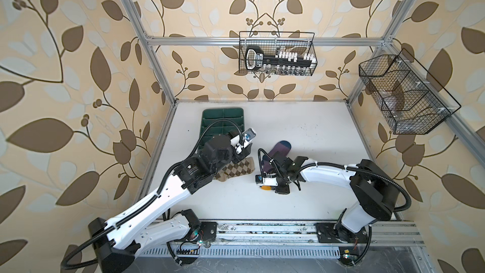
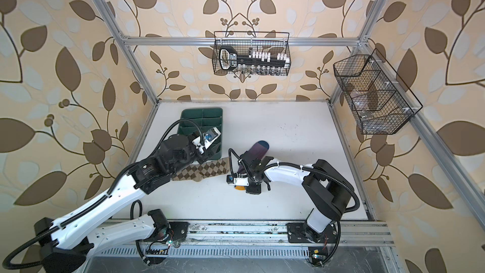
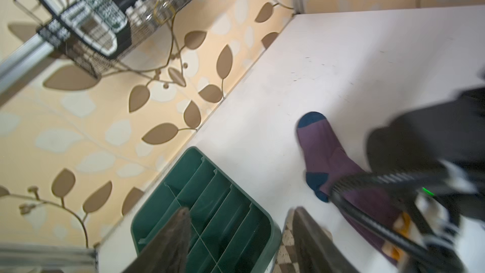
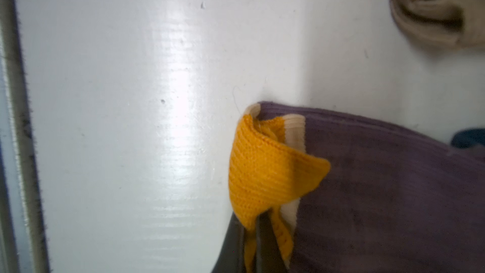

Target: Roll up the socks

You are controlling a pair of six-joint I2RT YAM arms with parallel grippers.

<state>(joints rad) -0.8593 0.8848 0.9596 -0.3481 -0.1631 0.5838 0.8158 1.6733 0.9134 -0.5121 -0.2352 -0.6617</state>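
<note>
White surface (image 1: 288, 132) with a green tray (image 1: 223, 116) at its back left. Tan sock (image 1: 241, 169) lies just beside the tray, purple sock (image 1: 279, 148) near it, mid-surface. Left end effector (image 3: 241, 210) stands open, empty, by the tan sock. Right end effector (image 4: 249, 232) is pinched tight on the purple sock's yellow cuff (image 4: 262, 174).

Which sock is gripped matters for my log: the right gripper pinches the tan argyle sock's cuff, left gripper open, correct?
No: the right gripper pinches the cuff of the purple sock, as the right wrist view shows. The left gripper is open.
</note>
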